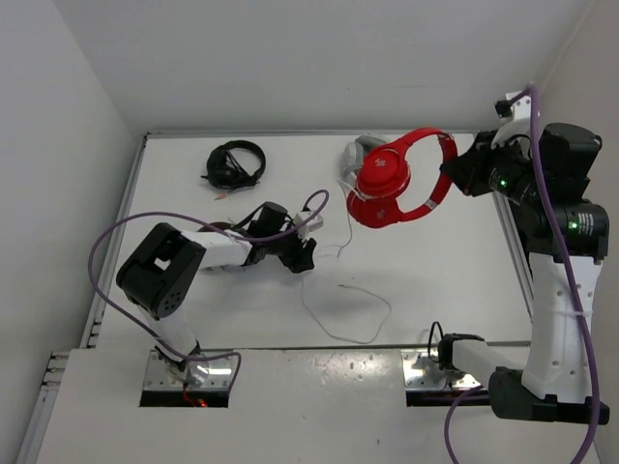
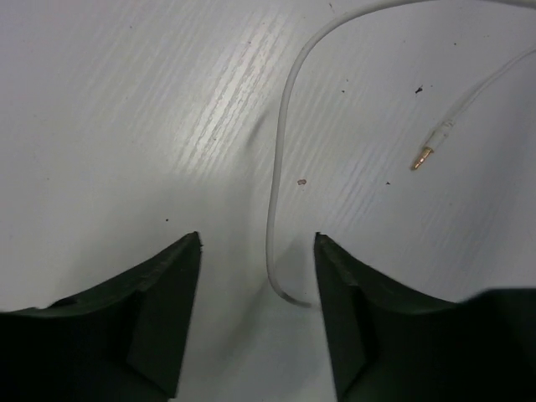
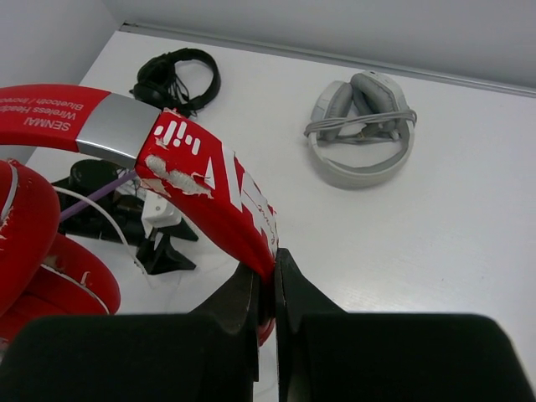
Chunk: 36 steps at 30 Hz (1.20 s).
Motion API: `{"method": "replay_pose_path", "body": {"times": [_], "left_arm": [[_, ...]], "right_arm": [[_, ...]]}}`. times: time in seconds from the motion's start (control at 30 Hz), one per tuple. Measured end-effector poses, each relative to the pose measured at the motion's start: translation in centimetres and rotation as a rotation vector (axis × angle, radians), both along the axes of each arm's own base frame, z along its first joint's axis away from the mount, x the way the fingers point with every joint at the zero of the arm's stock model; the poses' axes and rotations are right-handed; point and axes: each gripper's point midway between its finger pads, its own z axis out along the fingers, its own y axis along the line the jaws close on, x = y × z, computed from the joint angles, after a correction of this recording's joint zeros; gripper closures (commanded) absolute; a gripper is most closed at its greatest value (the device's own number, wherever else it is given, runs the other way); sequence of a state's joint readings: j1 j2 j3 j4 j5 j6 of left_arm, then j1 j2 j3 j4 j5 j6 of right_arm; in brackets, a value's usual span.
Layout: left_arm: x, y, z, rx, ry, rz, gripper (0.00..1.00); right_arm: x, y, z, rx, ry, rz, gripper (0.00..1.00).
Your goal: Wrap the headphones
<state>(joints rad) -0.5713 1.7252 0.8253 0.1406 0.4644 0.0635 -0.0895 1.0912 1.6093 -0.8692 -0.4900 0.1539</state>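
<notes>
The right hand (image 3: 268, 289) was clenched on the headband (image 3: 209, 184), holding the headphones (image 1: 397, 184) at the far middle of the table (image 1: 435, 280). The left hand (image 2: 258, 251) was released and low, its fingers straddling the cable (image 2: 280, 159). The step looked like catching the cable. Next, the hand should close on it and wind it round the headband.

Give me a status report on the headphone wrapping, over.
Right pincer shut on headband of red headphones. Left pincer open, white cable running between its fingers. Grey-white headset and dark headphones lie farther back, apart.
</notes>
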Motion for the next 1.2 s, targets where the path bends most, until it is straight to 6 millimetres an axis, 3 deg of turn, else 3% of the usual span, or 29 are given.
{"method": "replay_pose_path", "body": {"times": [0.03,0.13,0.17,0.27,0.37,0.57,0.67,0.8,0.93,1.0,1.2], "left_arm": [[0.0,-0.1,-0.2,0.002,0.006,0.002,0.63],[-0.3,-0.2,-0.4,0.009,0.021,0.007,0.98],[-0.3,-0.2,-0.5,0.013,0.02,0.006,1.0],[-0.5,0.1,-0.3,0.025,-0.008,0.042,1.0],[-1.5,1.1,1.0,0.044,-0.055,0.087,1.0],[-2.3,0.9,6.9,0.031,-0.243,0.129,1.0],[-3.4,0.8,9.5,0.04,-0.345,0.12,1.0],[-4.7,0.7,10.8,0.077,-0.413,0.085,1.0],[-4.7,0.3,12.7,0.109,-0.444,0.065,1.0],[-4.1,-0.3,15.2,0.091,-0.48,0.072,1.0],[-2.5,-2.5,26.7,-0.074,-0.644,0.092,1.0]], "right_arm": [[0.0,-0.1,0.0,-0.001,0.001,-0.007,1.0],[0.3,-0.7,-0.1,-0.005,0.006,-0.046,1.0],[0.4,-1.0,-0.2,-0.004,0.011,-0.069,1.0],[1.0,-1.8,-0.8,0.012,0.03,-0.139,1.0],[1.8,-2.6,-2.7,0.043,0.077,-0.21,1.0],[4.0,-4.5,-8.0,0.162,0.256,-0.359,1.0],[5.3,-4.8,-9.7,0.253,0.329,-0.405,1.0],[7.2,-2.9,-11.6,0.339,0.393,-0.396,1.0],[7.4,0.2,-13.1,0.341,0.441,-0.336,1.0],[7.6,1.3,-13.6,0.311,0.441,-0.301,1.0],[8.1,1.9,-15.8,0.164,0.391,-0.265,1.0]]}}
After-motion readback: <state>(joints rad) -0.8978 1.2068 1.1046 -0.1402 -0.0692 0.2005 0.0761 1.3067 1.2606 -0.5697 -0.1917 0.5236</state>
